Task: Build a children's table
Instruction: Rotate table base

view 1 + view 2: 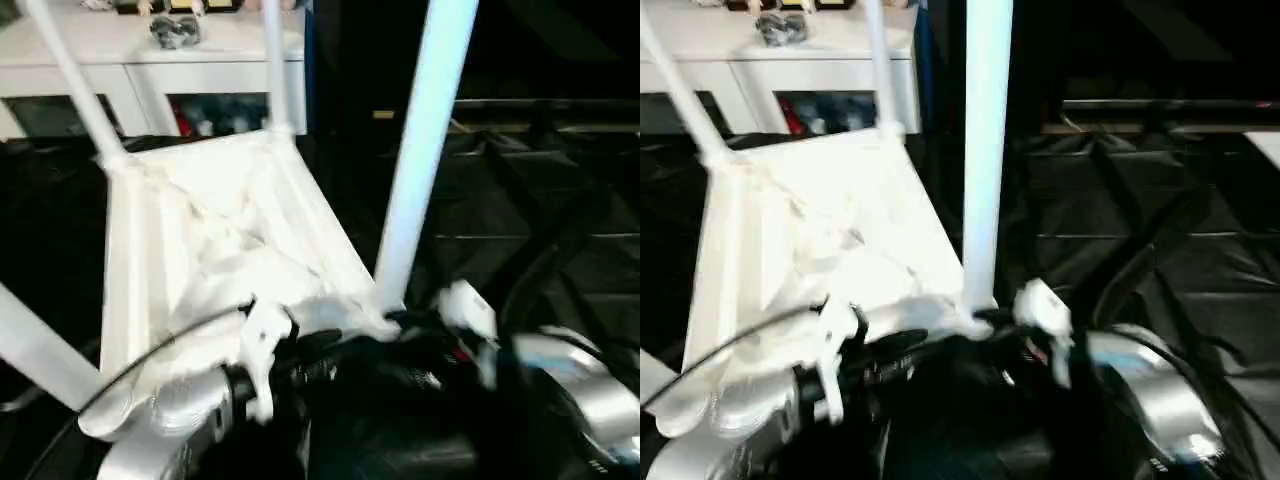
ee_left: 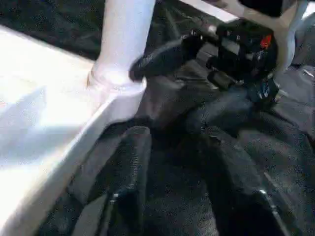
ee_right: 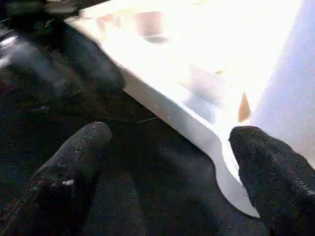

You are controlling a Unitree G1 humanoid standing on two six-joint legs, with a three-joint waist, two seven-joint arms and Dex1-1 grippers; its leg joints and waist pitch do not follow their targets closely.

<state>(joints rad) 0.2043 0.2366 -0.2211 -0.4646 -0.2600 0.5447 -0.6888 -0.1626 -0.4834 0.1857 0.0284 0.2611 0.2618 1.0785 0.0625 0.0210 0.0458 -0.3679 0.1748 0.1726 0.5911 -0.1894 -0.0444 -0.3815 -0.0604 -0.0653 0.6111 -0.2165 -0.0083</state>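
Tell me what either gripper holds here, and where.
Nothing. The left gripper and right gripper both stand open beside the upturned tabletop, near its corner leg.

White table parts on black sheeting

The tabletop [image 1: 210,240] is white with a ribbed underside, and its legs [image 1: 425,130] are white too, the nearest tinged pale blue. Black, creased sheeting [image 1: 1160,210] lies beneath. The cabinet [image 1: 150,60] behind is white. Both forearms [image 1: 170,420] are silver, and each end effector [image 3: 167,182] has black, finely textured fingers [image 3: 74,162].
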